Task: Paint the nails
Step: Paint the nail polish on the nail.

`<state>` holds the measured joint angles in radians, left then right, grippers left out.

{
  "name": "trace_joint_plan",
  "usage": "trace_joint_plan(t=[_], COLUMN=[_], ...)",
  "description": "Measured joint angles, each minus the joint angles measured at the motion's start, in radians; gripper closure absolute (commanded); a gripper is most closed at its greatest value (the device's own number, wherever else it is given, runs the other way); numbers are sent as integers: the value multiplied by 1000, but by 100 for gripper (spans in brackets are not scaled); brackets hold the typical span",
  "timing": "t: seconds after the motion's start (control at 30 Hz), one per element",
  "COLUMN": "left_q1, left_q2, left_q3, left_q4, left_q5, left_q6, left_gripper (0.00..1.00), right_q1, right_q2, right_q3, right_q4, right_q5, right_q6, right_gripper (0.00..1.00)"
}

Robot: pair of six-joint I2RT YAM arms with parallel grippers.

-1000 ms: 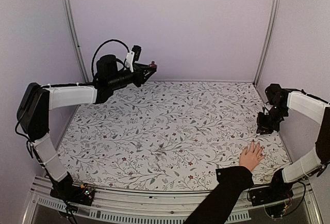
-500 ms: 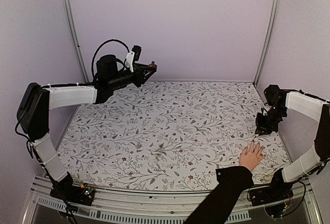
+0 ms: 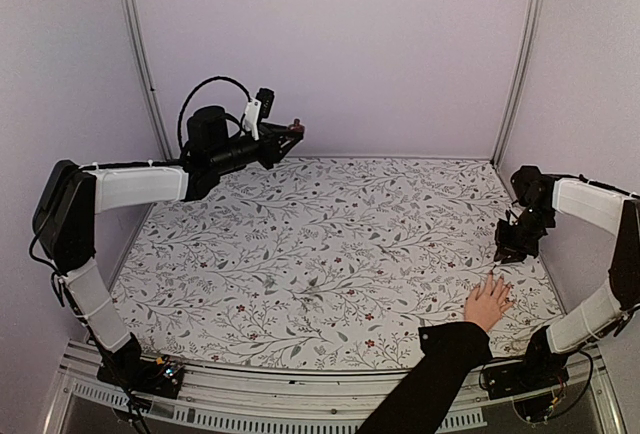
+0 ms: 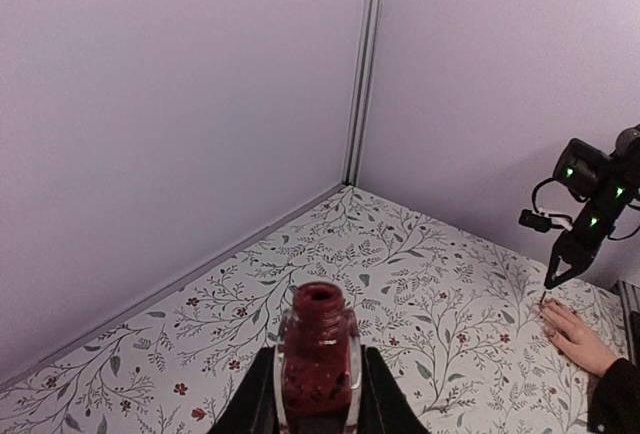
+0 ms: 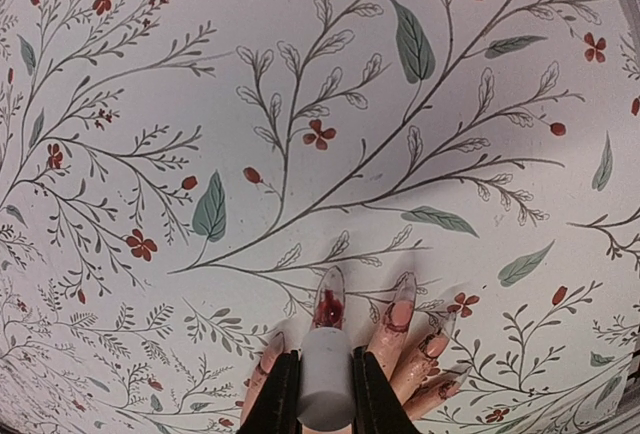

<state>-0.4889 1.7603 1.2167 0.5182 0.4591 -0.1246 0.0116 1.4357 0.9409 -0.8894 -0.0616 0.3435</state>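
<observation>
The nails are long, pale and half see-through, tipping the spread fingers of a light-skinned hand in a black sleeve. The hand lies palm down on the flowered desk, near its right front corner. They point toward the back of the desk. The index nail carries a blotch of dark red, while the others look mostly bare pink, with any marks too small to read.

Floral-printed table cover is spread between lavender walls, framed by aluminium posts. Dark-red polish bottle is seen upright, uncapped; white brush cap is noted well apart.
</observation>
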Motion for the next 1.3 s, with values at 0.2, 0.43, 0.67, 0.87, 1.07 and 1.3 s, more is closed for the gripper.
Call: trace_joint_plan(t=[0.2, 0.43, 0.67, 0.87, 1.07, 1.3], left_q1=[0, 0, 0, 0, 0, 0], left_q2=[0, 0, 0, 0, 0, 0], left_q3=[0, 0, 0, 0, 0, 0], left_q4=[0, 0, 0, 0, 0, 0], left_q5=[0, -1, -3, -3, -3, -3], left_q6=[0, 0, 0, 0, 0, 0], left_gripper=[100, 100, 100, 100, 100, 100], right_q1=[0, 0, 0, 0, 0, 0], right_q2=[2, 2, 6, 10, 13, 13], right_q3=[-6, -12, -13, -13, -13, -13], right_q4=[0, 0, 1, 1, 2, 6], right_q5=[0, 1, 1, 1, 1, 0], right_q6=[0, 0, 0, -1, -4, -5], right_gripper=[100, 100, 100, 100, 100, 100])
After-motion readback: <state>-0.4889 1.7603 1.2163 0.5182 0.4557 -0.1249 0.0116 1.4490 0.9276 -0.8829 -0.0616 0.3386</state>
